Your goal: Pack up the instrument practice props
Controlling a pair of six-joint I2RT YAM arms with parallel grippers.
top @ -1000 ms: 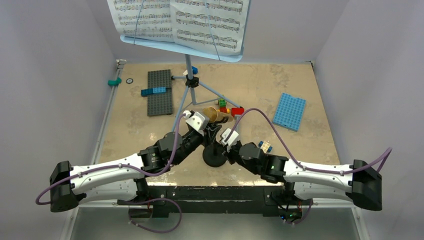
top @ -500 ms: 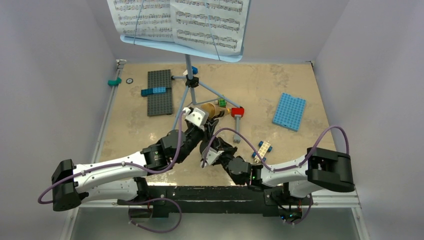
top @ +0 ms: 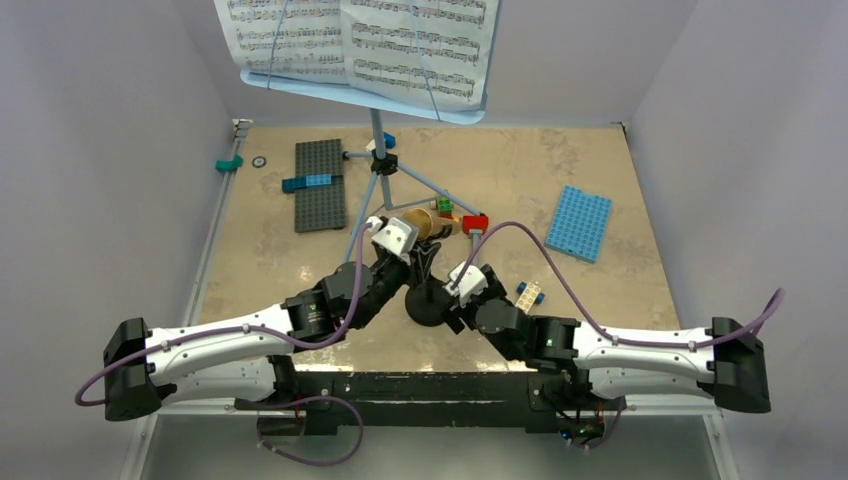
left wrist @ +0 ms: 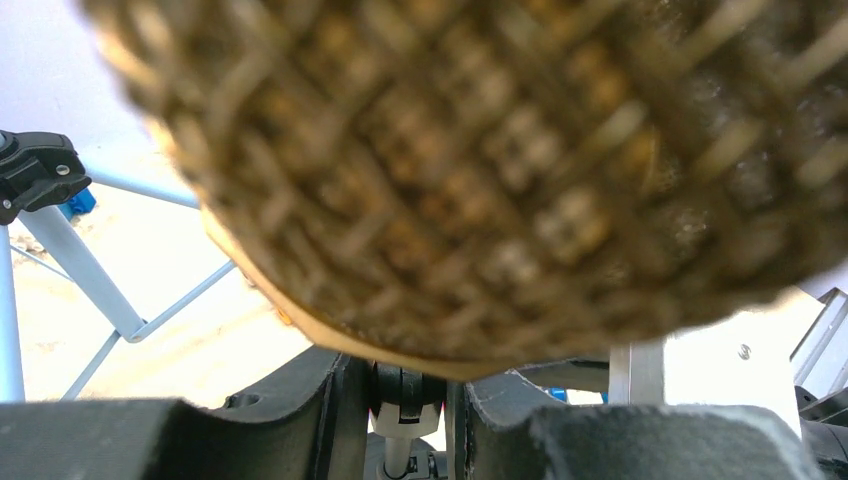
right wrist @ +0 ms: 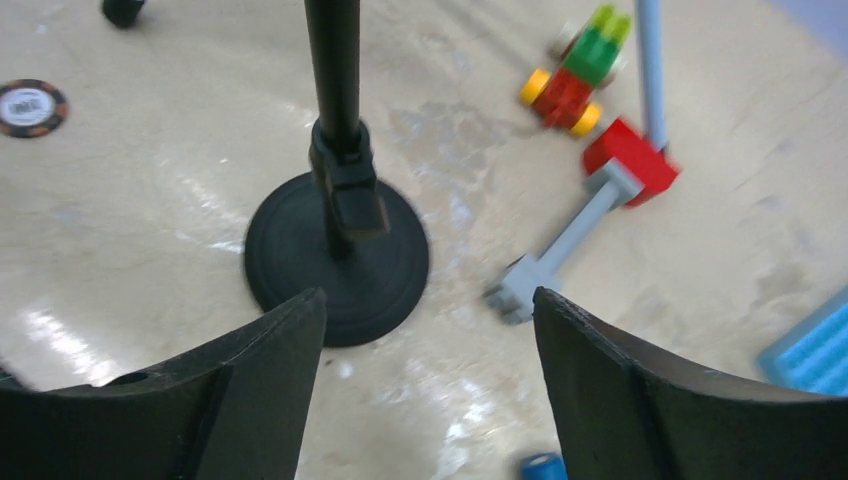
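The gold-brown woven basket shaker is filling the left wrist view (left wrist: 480,170). My left gripper (top: 415,245) (left wrist: 405,370) is shut just under it. Below it stands the black mic stand (top: 428,305), its round base (right wrist: 335,260) flat on the table. My right gripper (top: 450,292) (right wrist: 430,310) is open just right of that base, touching nothing. The light-blue music stand (top: 378,150) stands at the back with white sheet-music pages (top: 360,40) on its tray.
Loose toy bricks lie right of the mic stand: a red brick (right wrist: 630,160) on a grey piece (right wrist: 560,250) and a small green and red car (right wrist: 575,70). A grey baseplate (top: 320,185) is back left. A blue baseplate (top: 579,222) is right.
My right gripper has opened from shut. Its arm pulled in toward the base, then swung back out beside the mic stand's base. The left arm has barely moved.
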